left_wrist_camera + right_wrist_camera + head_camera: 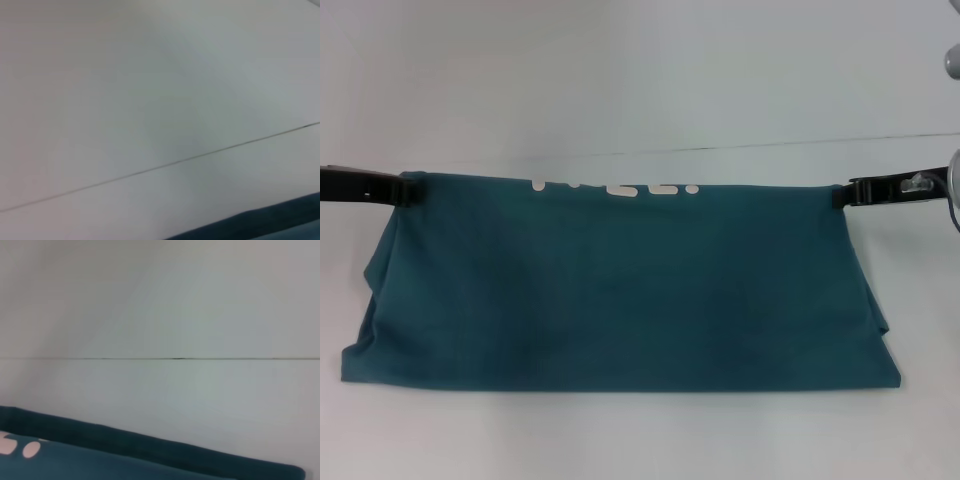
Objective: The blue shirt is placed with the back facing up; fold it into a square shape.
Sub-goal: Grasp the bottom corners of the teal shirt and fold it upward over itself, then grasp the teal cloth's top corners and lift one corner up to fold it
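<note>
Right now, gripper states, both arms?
Left gripper: shut on the dark teal-blue knit T-shirt, at its far left corner.
Right gripper: shut on the T-shirt, at its far right corner.

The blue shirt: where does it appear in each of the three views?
Head view: shirt spans the middle, its far edge between both grippers.
Left wrist view: a strip at one corner.
Right wrist view: a band along one edge.
Shared landmark: the thin table seam.

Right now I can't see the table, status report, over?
Left gripper and right gripper pinch the blue shirt at its far corners. Shirt folded once, white print showing. Nothing in the way.
</note>
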Controlling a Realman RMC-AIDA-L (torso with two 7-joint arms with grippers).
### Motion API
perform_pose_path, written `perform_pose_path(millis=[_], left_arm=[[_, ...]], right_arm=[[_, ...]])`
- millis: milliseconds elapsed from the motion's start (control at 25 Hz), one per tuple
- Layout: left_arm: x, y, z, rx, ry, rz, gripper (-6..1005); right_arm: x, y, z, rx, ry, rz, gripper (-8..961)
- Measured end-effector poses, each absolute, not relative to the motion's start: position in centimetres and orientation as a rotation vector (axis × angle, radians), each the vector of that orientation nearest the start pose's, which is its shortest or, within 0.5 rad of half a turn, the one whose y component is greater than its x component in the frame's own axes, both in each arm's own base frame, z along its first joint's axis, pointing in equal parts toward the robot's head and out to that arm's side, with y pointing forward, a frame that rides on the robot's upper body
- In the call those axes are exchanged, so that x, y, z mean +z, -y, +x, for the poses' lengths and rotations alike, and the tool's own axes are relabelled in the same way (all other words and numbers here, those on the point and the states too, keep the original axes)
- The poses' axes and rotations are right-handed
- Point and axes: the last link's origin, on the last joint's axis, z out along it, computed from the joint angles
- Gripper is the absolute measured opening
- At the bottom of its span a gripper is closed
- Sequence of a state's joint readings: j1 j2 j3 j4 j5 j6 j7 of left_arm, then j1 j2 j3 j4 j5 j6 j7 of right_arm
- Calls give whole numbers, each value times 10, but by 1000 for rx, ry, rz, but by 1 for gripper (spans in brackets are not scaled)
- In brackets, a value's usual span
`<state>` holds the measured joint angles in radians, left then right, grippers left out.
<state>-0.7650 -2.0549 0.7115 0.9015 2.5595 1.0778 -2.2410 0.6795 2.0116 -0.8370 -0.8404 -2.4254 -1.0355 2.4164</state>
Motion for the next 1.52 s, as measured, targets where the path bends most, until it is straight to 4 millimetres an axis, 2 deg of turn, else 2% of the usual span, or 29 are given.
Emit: perform_pose_path(millis=[160, 320, 560, 720, 1000, 1120, 1160, 1360, 1400, 1520], left_arm=[[58, -451, -249, -118, 1071, -2120, 41], [52, -459, -260, -128, 1077, -2024, 108], [49, -459, -262, -118, 1070, -2020, 251], [53, -454, -266, -112, 1079, -2028, 361], [68, -433, -266, -106, 1154, -2137, 653], [76, -420, -262, -106, 1196, -2197, 769], [79, -416, -262, -108, 1221, -2214, 807], [91, -394, -268, -128, 1394, -2247, 936], [93, -386, -272, -114, 1447, -2243, 936], [93, -378, -278, -85, 1486, -2237, 936]], right_arm=[[54, -435, 277, 215, -1315, -2015, 116], [53, -437, 285, 231, -1320, -1951, 141], [51, -437, 285, 223, -1317, -1957, 177], [55, -436, 284, 220, -1302, -1966, 356], [63, -429, 267, 212, -1257, -2066, 656], [68, -420, 251, 205, -1211, -2151, 742], [68, -420, 251, 205, -1211, -2151, 771], [65, -404, 231, 161, -1160, -2288, 894], [59, -397, 222, 106, -1121, -2364, 901], [52, -392, 216, 46, -1081, -2424, 924]])
